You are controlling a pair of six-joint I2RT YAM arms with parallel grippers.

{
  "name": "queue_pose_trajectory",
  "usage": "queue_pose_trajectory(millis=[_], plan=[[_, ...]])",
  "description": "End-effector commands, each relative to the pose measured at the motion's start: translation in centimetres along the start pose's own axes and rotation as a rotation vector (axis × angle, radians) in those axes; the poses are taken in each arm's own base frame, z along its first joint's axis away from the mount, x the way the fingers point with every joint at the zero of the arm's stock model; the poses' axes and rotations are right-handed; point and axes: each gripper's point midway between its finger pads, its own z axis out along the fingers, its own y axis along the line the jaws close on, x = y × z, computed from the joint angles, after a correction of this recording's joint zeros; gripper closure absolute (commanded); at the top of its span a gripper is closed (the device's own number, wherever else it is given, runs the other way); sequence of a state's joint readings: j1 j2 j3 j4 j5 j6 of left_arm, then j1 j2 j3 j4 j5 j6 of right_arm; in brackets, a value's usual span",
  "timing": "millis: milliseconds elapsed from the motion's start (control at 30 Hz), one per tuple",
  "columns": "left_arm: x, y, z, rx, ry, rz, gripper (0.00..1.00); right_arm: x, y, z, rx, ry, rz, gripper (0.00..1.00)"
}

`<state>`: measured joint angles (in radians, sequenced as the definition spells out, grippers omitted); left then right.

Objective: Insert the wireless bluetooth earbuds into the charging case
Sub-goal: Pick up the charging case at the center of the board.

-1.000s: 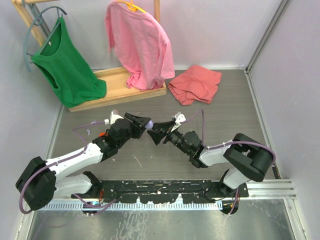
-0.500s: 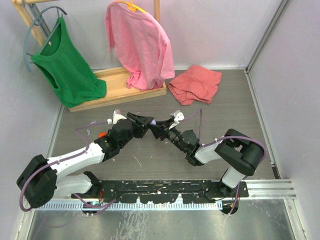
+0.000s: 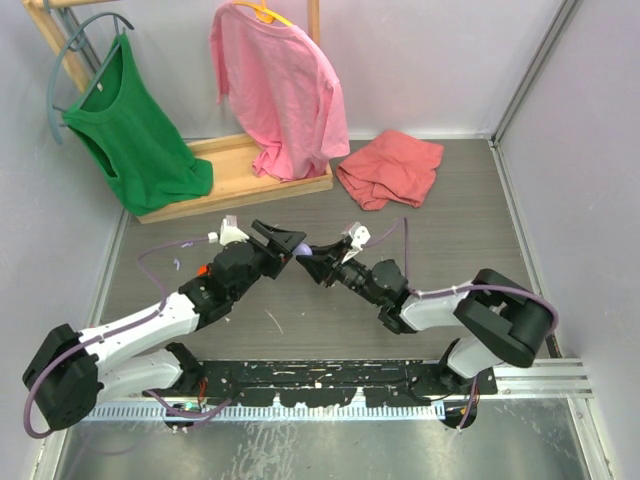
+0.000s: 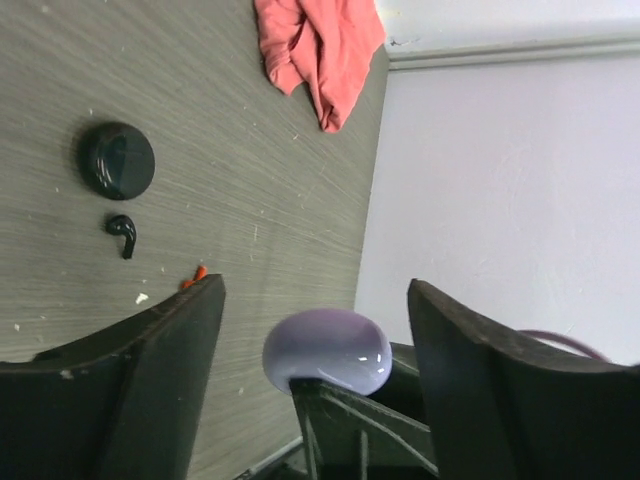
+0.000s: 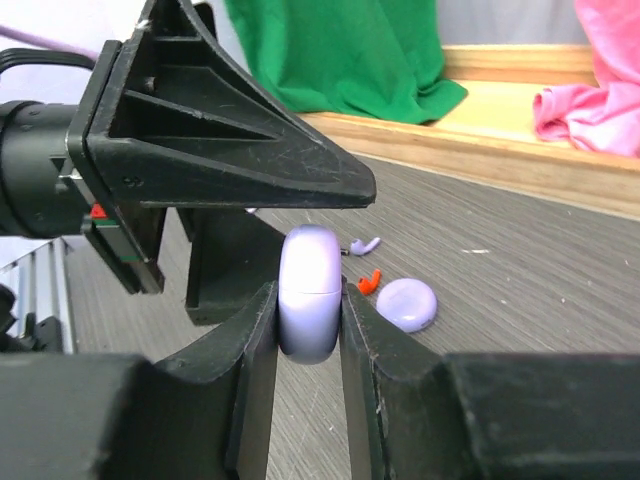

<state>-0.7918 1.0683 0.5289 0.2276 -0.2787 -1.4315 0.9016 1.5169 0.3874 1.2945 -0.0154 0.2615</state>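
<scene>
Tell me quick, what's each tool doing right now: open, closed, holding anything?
Left tool: open, jaws either side of the case, not gripping it.
Right tool: closed on the case.

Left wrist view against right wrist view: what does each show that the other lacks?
Left wrist only: a black disc, a black earbud and a crumpled red shirt. Right wrist only: a lavender disc, a lavender earbud and a green shirt. Both: the lavender case pinched by the right gripper, inside the open left gripper.

Bright, even, diffuse light; faint soft shadows; wrist-view foreground slightly soft.
</scene>
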Motion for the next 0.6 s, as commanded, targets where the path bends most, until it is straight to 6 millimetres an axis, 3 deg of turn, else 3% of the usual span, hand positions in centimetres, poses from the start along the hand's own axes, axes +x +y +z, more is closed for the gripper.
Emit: queue_pose_trajectory(millis=[0, 133, 300, 567], plan=[[-1.3, -2.0, -1.5, 0.096, -0.035, 0.229, 0.20, -2.3, 1.9, -0.7, -0.133, -0.004, -0.054, 0.97], [-1.6, -2.6, -3.1, 0.146, -0.013, 0.445, 0.14, -3.2, 2.2, -1.5, -0.219, 0.039, -0.046, 0.98], [-1.2, -4.1, -5.5, 0.283, 0.029, 0.712, 0.13, -4.6, 1.9, -2.5, -0.310, 0.095, -0.025, 0.98], [1.9, -6.6, -8.0, 0.482, 0.229, 1.008, 0.13, -5.4, 3.1, -3.2, -0.445, 0.160, -0.016, 0.98]])
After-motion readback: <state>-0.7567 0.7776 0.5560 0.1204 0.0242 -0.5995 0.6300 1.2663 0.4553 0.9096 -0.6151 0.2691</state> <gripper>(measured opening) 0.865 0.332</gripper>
